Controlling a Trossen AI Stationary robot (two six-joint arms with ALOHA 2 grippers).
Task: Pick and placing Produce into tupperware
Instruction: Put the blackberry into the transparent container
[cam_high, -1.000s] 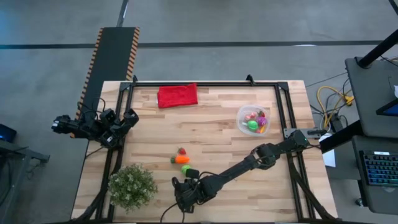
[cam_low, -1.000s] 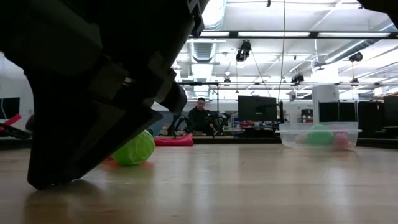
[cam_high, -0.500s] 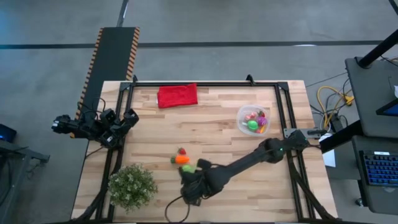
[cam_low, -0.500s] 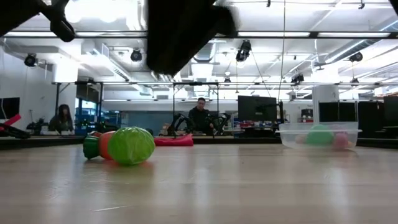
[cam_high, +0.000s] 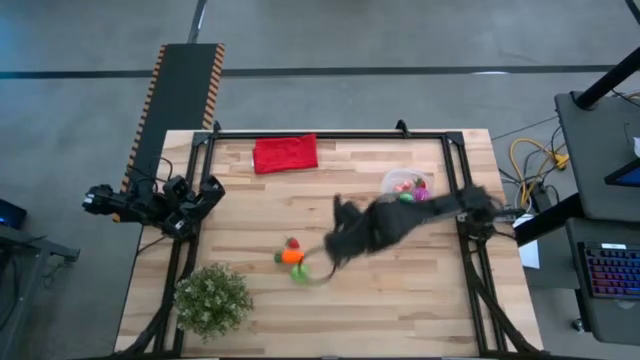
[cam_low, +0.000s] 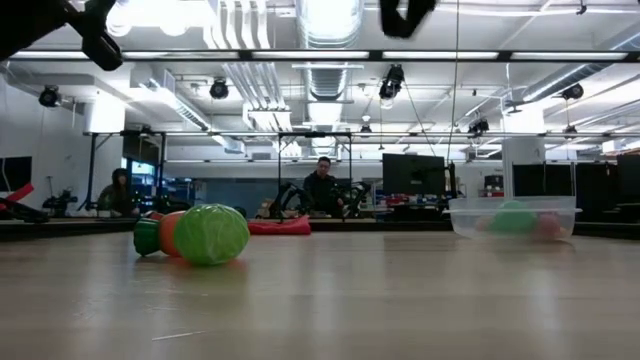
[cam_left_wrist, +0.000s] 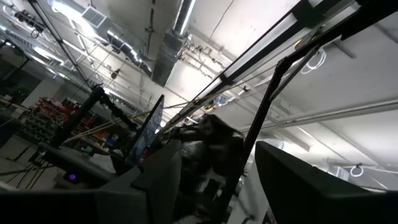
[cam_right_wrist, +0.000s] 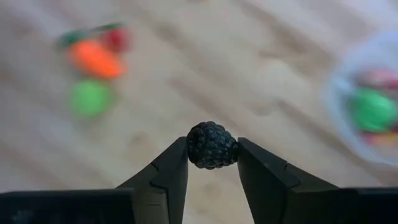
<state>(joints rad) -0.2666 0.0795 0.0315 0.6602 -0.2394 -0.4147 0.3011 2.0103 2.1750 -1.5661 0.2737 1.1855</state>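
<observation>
Dark bumpy berry clamped between right gripper fingers, held above the desk, between the tupperware and the loose produce: orange piece, green piece, red piece. Tupperware holds green and pink pieces. Left gripper parked at desk's left edge, fingers apart.

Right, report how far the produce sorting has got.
Done: several toy pieces, one bright green, lie in the round clear plastic tub. In hand: the right gripper clamps a dark bumpy berry. Left: the orange, green and red pieces on the wooden table.
</observation>
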